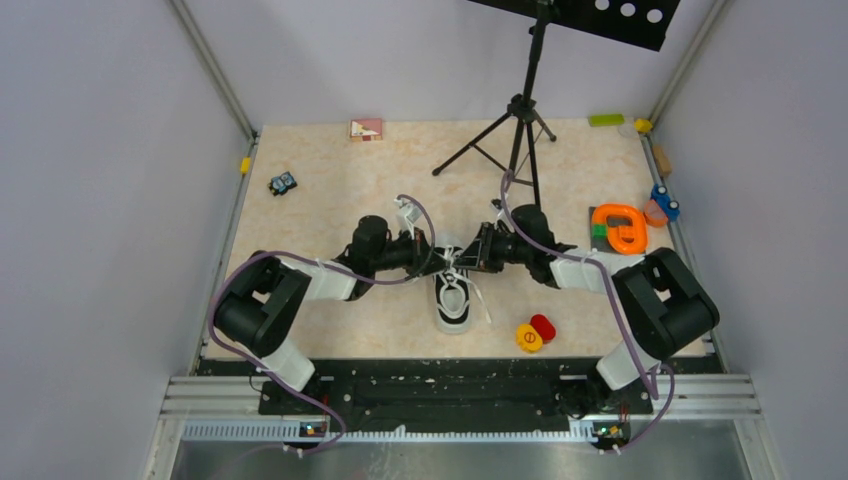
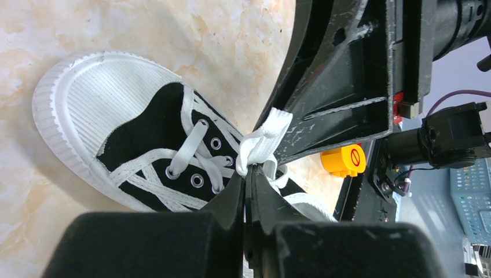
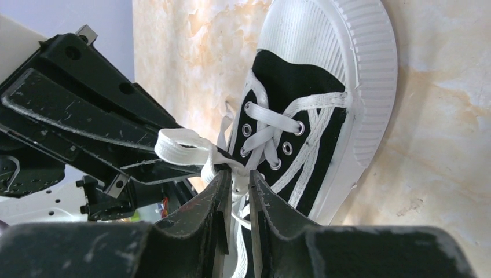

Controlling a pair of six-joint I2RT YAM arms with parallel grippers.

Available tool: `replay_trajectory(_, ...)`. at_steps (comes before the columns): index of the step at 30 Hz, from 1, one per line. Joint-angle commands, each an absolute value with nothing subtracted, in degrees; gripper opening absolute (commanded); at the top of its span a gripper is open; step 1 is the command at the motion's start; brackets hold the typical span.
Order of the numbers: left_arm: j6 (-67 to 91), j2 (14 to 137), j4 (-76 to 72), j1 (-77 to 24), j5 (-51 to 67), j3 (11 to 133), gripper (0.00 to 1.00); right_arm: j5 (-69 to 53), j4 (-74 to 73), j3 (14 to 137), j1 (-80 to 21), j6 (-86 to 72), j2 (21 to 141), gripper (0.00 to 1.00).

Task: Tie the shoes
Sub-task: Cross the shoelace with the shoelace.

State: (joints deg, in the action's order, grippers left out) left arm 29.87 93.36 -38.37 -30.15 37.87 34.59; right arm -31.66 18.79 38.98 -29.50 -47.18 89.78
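"Sneaker (image 1: pixel 455 302) laces (image 2: pixel 262 142) first. Who has hold of them?"

"Both arms. The left pincer (image 2: pixel 246 180), fingers pressed together, pinches the white lace at the small knot above the eyelets. The right pincer (image 3: pixel 236 176) is clamped on a strand that runs down between its two fingers, with only the lace's thickness parting them."

"And the two tips?"

"Nose to nose over the tongue, almost touching. A flat white loop drawn out from the knot lies against each one's finger."

"Where's the sneaker itself?"

"Flat on its sole at the middle of the bench (image 1: pixel 330 330), between the two arms. The white toe cap points away from the arm bases and the laced part sits under the pincers. One loose lace end trails off on the right arm's side."

"Anything round it?"

"A yellow disc (image 1: pixel 529 339) and a red disc (image 1: pixel 544 326) lie near its heel on the right arm's side, touching each other. Farther right there's an orange ring toy (image 1: pixel 620 228). A black tripod (image 1: pixel 519 125) stands behind, and a small blue toy car (image 1: pixel 283 183) sits well off at the far left."
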Motion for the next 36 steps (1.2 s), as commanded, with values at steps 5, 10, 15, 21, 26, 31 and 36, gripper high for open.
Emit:
replay_trajectory(5,31.7,91.9,-44.9,-29.9,39.5,35.4,0.0,-32.5,18.9,42.3,-29.0,-45.5,91.0,0.18)
replay_trajectory(10,33.2,92.5,-46.5,-30.0,39.6,35.8,0.0,-32.8,19.4,41.8,-28.9,-45.6,90.4,0.16)
replay_trajectory(15,31.6,92.6,-44.3,-30.0,38.8,36.3,0.0,-34.3,21.8,40.7,-28.5,-46.7,89.6,0.16)
replay_trajectory(21,31.1,92.2,-43.5,-29.9,38.7,35.9,0.0,-37.4,22.8,40.9,-28.5,-46.1,90.0,0.16)
replay_trajectory(26,31.5,92.4,-43.8,-30.0,39.3,35.9,0.0,-39.5,22.9,42.1,-28.5,-45.6,91.0,0.17)
replay_trajectory(31,31.7,92.5,-44.2,-30.0,39.7,35.9,0.0,-40.5,22.2,43.3,-29.1,-45.0,92.2,0.16)
replay_trajectory(36,31.7,92.7,-44.3,-30.0,39.9,36.0,0.0,-41.2,23.2,43.8,-29.6,-45.2,92.8,0.15)
